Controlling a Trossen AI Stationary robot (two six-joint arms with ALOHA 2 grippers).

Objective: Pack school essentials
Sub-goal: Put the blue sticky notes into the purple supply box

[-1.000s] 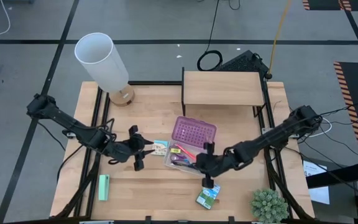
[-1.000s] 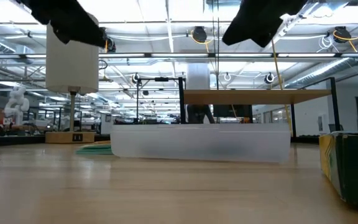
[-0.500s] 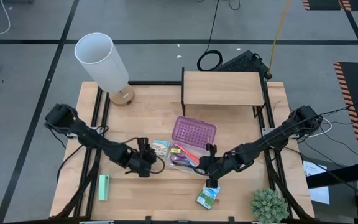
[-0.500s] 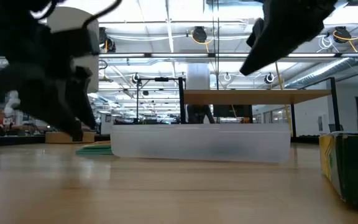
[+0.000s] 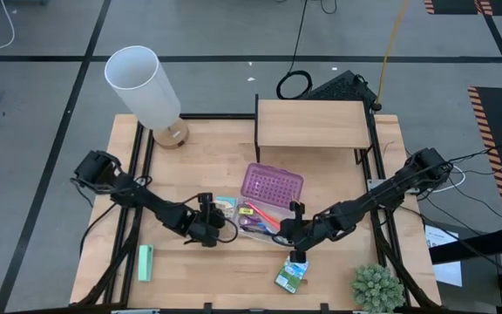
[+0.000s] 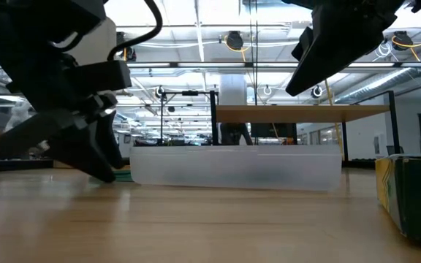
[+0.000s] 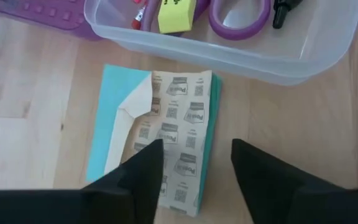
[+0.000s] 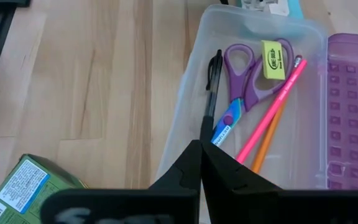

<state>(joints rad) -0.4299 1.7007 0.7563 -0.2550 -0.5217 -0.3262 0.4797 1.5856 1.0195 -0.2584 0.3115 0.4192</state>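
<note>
The left gripper [image 7: 194, 171] hangs low over the small colourful square pack [image 7: 166, 140], a sticky-note pad lying flat on the counter [image 5: 225, 161] just left of the clear plastic case [image 5: 255, 222]; its fingers are spread, one either side of the pad's near edge, not yet pinching it. The step in hand looks like picking up this pad. Next the gripper would need to drop, straddle the pad and pinch it, then carry it right into the case. Already inside lie the purple-handled scissors [image 8: 248, 73], black pen [image 8: 211, 81], red pencil [image 8: 272, 109], orange pencil [image 8: 267, 144] and tiny yellow piece [image 8: 271, 60]. The right gripper [image 8: 201, 168] waits pressed together above the case's near edge. The green-yellow crayon box [image 5: 292, 275] remains unpacked, nearer.
</note>
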